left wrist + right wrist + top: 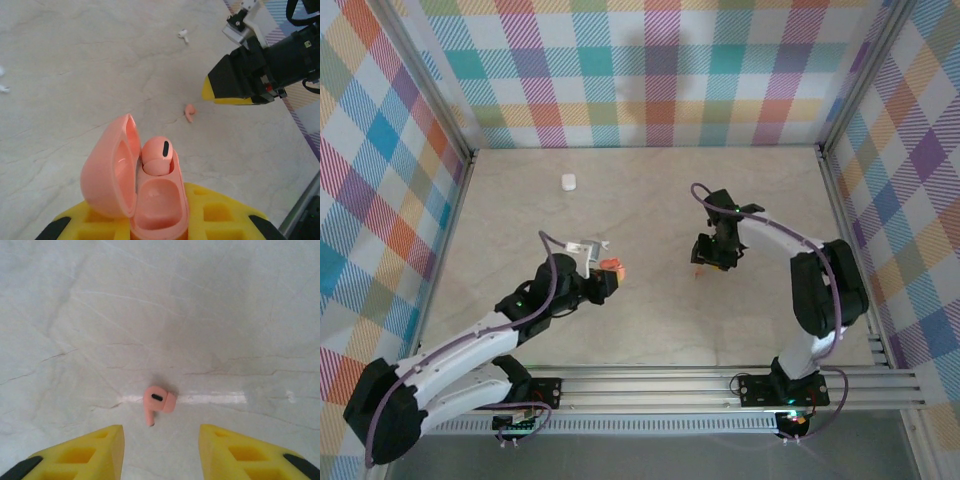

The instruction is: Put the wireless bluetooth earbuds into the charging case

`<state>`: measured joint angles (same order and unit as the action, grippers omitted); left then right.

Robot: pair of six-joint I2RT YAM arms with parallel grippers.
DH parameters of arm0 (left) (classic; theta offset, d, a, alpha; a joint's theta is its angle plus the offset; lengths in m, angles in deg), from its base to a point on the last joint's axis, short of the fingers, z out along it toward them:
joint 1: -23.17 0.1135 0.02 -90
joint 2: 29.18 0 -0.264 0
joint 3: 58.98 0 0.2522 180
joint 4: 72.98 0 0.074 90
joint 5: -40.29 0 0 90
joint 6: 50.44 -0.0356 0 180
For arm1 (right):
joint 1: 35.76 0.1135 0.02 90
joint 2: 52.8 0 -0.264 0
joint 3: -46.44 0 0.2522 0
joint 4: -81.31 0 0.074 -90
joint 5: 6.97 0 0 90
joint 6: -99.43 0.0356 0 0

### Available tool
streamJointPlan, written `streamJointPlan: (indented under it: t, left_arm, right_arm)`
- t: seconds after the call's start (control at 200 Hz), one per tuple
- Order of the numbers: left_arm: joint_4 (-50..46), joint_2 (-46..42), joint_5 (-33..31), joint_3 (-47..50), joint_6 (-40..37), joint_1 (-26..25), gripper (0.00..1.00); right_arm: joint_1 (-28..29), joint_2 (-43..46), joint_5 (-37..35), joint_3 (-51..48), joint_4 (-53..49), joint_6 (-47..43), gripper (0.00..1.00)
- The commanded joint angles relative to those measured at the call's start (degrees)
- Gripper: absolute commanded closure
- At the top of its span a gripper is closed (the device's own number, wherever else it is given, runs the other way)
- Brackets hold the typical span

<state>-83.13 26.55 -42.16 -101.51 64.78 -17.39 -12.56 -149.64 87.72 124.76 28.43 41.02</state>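
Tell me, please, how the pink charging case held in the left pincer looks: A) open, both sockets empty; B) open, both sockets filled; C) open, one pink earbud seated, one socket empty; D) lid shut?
C: the pink case has its lid swung open, one pink earbud sits in the far socket, and the near socket is bare.

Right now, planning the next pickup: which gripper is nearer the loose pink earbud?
Right. The right gripper hangs just above the earbud, jaws open; the left gripper is farther off, holding the pink case.
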Motion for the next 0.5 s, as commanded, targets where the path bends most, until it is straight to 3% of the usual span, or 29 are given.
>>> streamJointPlan:
  t: [0.0,0.235,0.495]
  left_arm:
    - [7.28,4.26,4.60,-3.85,-3.67,-1.22,1.00]
    - [9.58,11.83,8.60,-8.29,-6.67,-2.25,1.00]
    - [11.80,14.46,10.46,-8.23,-6.39,-2.67,1.00]
  right_arm:
    - [-0.26,2.79,3.64,-2.84,2.41,2.03,0.59]
    - [-0.26,0.39,4.97,-3.46,2.66,5.00,0.67]
    - [-0.17,-1.55,3.03,-2.43,3.00,6.33,0.64]
